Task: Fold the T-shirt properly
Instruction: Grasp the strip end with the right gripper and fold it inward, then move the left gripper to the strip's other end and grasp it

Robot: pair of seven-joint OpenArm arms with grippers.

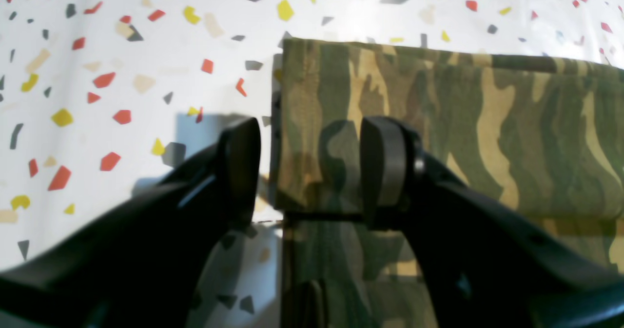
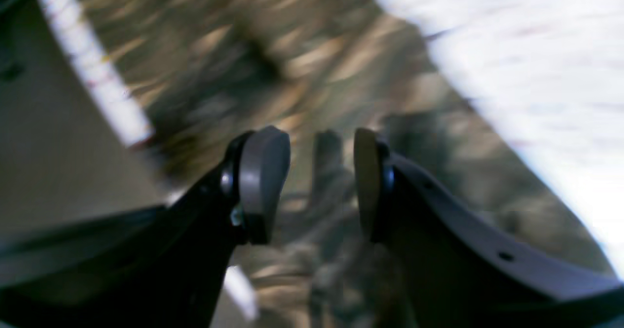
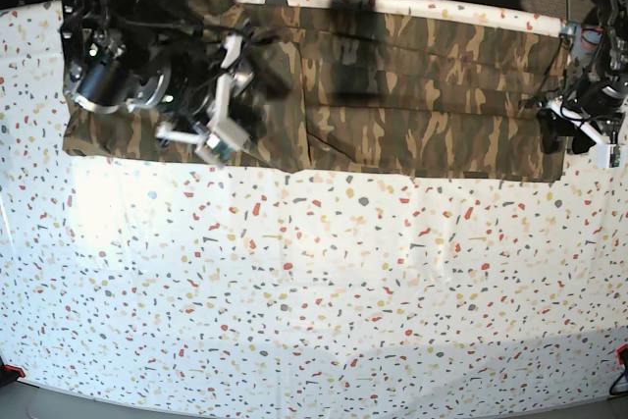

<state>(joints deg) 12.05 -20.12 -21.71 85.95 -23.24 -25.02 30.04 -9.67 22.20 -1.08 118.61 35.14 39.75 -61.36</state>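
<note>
Left wrist view: the left gripper [image 1: 309, 167] stands with its jaws wide apart and nothing between them. The folded end of the camouflage T-shirt [image 1: 438, 123] lies flat just beyond and below them, its edge running between the two jaws; one jaw is over the cloth, the other over the speckled tablecloth [image 1: 122, 74].

Right wrist view: the picture is blurred by motion. The right gripper [image 2: 321, 182] shows a clear gap between its jaws, and no cloth sits in that gap; camouflage cloth [image 2: 292, 74] lies beyond and below them.

Base view: the T-shirt [image 3: 422, 95] lies as a long folded band across the far part of the table [image 3: 314, 291], the right gripper [image 3: 218, 134] above one end, the left gripper [image 3: 574, 134] at the other.

Handling: light, limp cloth, likely to sag and slide off its folds; not fragile.

Where to hold: pinch all layers at an end corner of the band, both ends together, so the layers stay aligned.
</note>
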